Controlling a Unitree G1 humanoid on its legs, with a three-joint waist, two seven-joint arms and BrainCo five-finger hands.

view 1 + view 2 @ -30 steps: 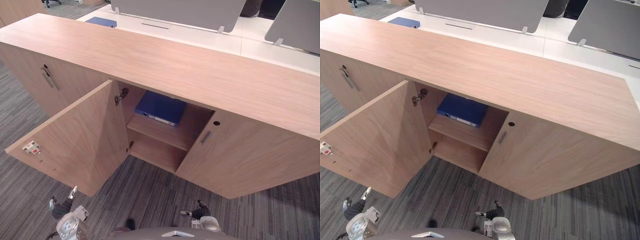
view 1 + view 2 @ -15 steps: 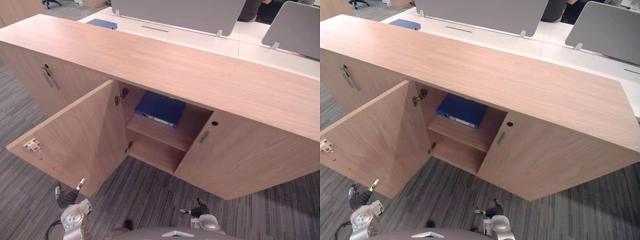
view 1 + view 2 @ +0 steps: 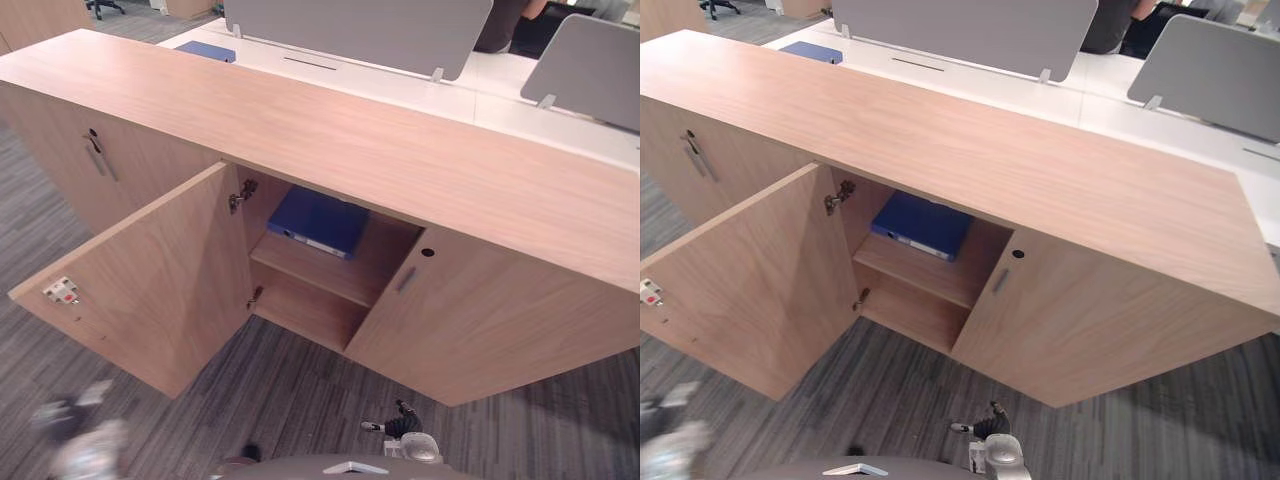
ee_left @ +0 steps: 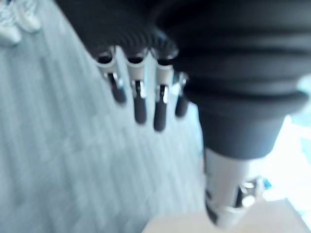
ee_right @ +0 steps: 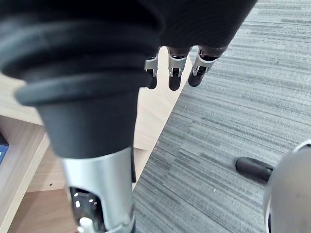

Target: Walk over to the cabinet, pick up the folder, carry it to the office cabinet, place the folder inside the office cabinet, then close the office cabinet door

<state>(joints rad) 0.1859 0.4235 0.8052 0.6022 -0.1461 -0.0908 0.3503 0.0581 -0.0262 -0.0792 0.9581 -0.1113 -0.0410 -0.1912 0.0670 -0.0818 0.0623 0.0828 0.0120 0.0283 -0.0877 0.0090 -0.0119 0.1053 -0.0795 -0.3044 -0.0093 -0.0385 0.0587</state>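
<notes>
right hand [image 5: 173, 73] hangs relaxed; folder [image 3: 320, 220] inside cabinet [image 3: 400, 160]

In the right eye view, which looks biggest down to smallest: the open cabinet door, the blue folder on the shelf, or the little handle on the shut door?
1. open cabinet door
2. blue folder
3. handle
The door swings nearer the camera, but the order is plain anyway.
</notes>
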